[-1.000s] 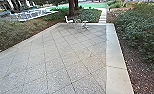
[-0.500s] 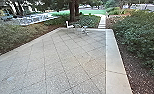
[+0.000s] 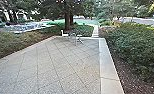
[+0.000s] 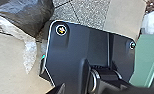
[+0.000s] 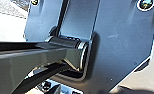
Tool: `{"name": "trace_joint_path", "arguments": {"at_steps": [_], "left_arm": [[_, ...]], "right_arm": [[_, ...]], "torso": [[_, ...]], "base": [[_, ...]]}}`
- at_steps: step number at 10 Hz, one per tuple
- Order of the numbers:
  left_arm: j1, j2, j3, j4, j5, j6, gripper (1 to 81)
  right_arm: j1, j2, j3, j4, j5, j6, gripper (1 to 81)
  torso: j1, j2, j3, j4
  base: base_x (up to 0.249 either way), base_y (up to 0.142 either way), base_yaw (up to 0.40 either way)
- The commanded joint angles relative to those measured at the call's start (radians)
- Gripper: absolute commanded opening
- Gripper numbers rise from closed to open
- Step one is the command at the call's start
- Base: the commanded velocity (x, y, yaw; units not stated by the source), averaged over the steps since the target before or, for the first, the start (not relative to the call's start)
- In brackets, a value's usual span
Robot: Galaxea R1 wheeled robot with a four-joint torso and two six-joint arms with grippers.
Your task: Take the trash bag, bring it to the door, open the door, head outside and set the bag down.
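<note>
Head view: paving (image 3: 68, 67) is extending from lower frame towards upper centre. Left wrist view: the trash bag (image 4: 23, 12) is lying or hanging beside the robot's plate (image 4: 73, 50), apparently nearer the left arm; long axis unclear. Right wrist view: a jointed bar (image 5: 43, 57) is crossing the plate. Either gripper's opening and hold cannot be told.

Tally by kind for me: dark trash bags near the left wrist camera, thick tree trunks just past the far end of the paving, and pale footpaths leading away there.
Dark trash bag: 1
Thick tree trunks, side by side: 2
Pale footpath: 1
Total: 4
</note>
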Motion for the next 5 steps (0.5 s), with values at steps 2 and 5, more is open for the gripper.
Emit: {"name": "trace_joint_path", "arguments": {"at_steps": [2, 5], "left_arm": [[0.089, 0.068, -0.031, 0.024, -0.006, 0.153, 81.1], [0.174, 0.103, -0.037, 0.053, -0.059, 0.182, 81.1]], "right_arm": [[0.032, 0.015, 0.015, 0.006, -0.053, 0.004, 81.1], [0.032, 0.018, 0.017, 0.005, -0.051, 0.006, 81.1]], "torso": [[0.0, 0.0, 0.018, -0.024], [-0.001, -0.001, 0.073, -0.073]], "base": [[0.0, 0.0, 0.0], [0.0, 0.0, 0.0]]}}
